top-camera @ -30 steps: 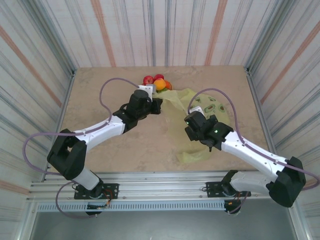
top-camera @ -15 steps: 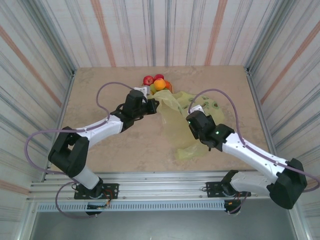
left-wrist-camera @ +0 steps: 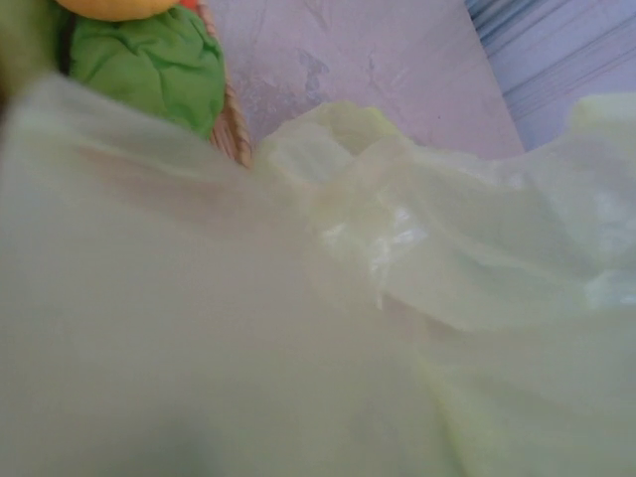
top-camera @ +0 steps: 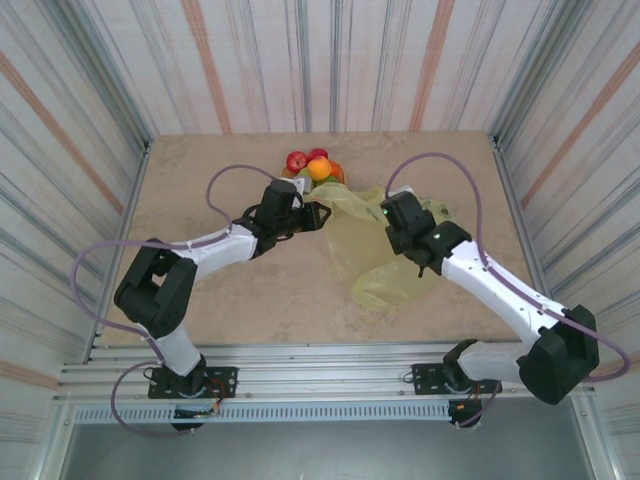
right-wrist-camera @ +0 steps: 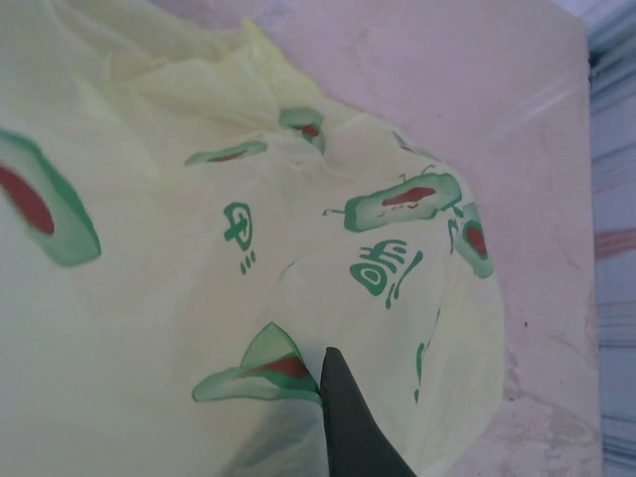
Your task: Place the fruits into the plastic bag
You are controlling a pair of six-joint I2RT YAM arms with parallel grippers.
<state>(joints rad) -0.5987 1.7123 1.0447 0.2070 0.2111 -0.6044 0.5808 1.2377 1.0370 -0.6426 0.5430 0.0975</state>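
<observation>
While the plastic bag [top-camera: 375, 255] lies crumpled on the table [top-camera: 250, 290] between the 2 arms, the fruits [top-camera: 315, 165] sit heaped in the wicker tray [left-wrist-camera: 234, 124] just behind it, toward the far side. The left gripper [top-camera: 312, 214] is at the bag's edge nearest the tray (film blankets its camera, a green fruit [left-wrist-camera: 149, 65] peeking past), and we cannot tell how its jaws stand. The right gripper [top-camera: 390, 207] is closed, pinching the bag's printed film.
</observation>
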